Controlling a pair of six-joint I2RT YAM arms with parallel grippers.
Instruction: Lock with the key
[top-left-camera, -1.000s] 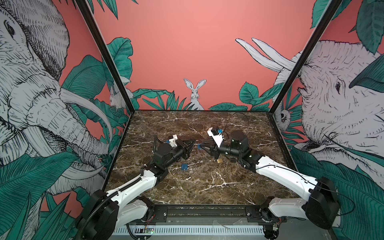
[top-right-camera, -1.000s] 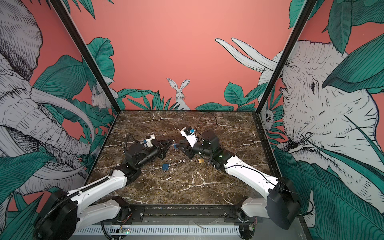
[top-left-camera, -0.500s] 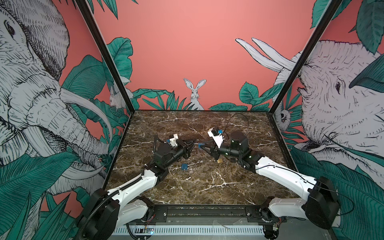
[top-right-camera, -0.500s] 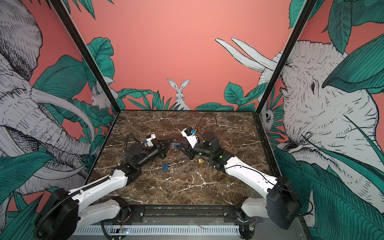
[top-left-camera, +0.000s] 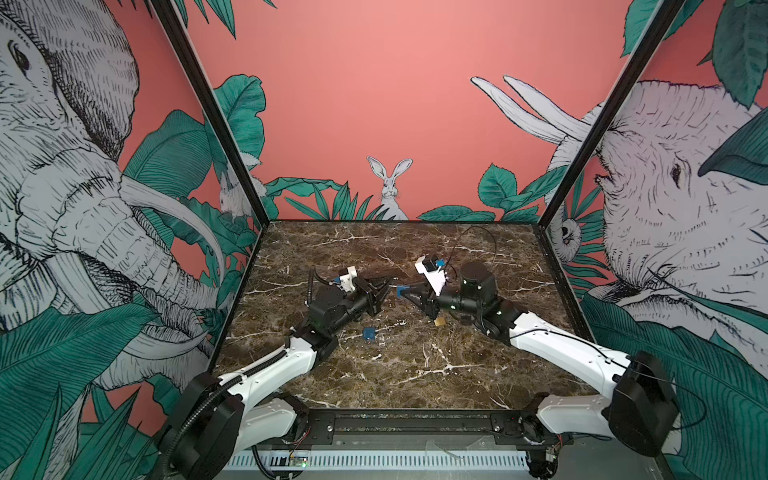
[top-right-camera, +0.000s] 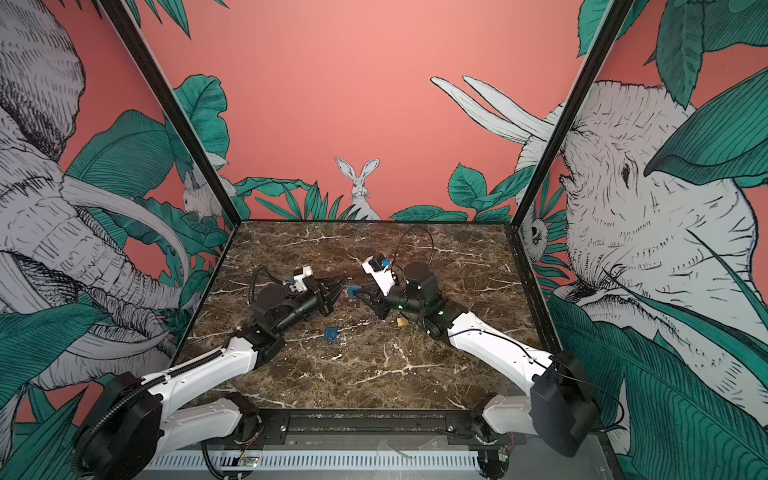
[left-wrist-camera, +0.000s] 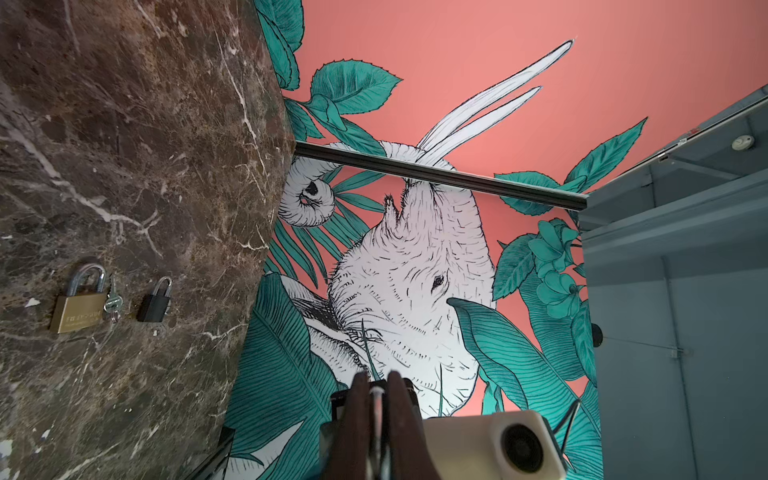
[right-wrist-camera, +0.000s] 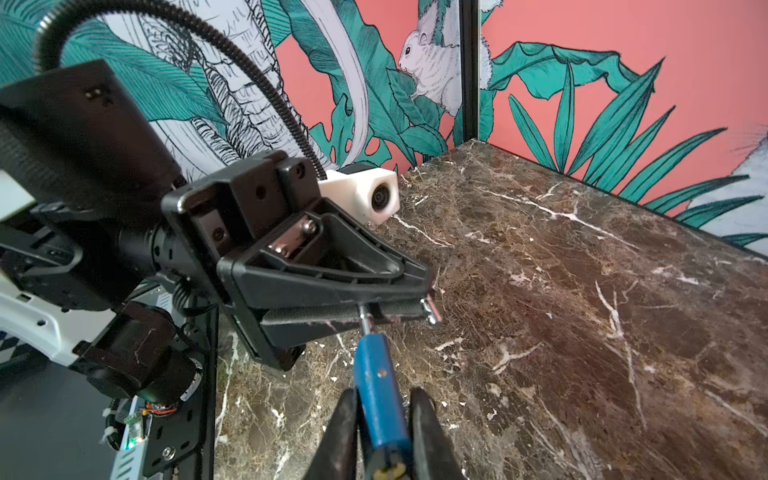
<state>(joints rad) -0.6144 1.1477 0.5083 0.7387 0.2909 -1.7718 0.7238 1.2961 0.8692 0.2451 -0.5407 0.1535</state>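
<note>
A blue padlock (right-wrist-camera: 380, 395) hangs in the air between the two grippers above the middle of the table. My right gripper (right-wrist-camera: 384, 395) is shut on its narrow blue body, a finger on each side; a brass keyhole shows at its base. The silver shackle (right-wrist-camera: 365, 320) runs into my left gripper (top-left-camera: 388, 284), which is shut on it, and one shackle end (right-wrist-camera: 432, 311) sticks out free. In the left wrist view the left gripper (left-wrist-camera: 377, 380) pinches a silver rod. A small silver key (left-wrist-camera: 112, 301) lies on the table.
The key lies between a brass padlock (left-wrist-camera: 79, 307) and a black padlock (left-wrist-camera: 156, 301), under the right arm. The brass padlock (top-left-camera: 440, 322) also shows in both top views. A small blue object (top-left-camera: 368, 333) lies on the marble table (top-left-camera: 415, 374) in front of the grippers.
The right gripper's fingers are still shut on the blue padlock's body. Both arms have stayed about where they were, and the left grip is the same.
</note>
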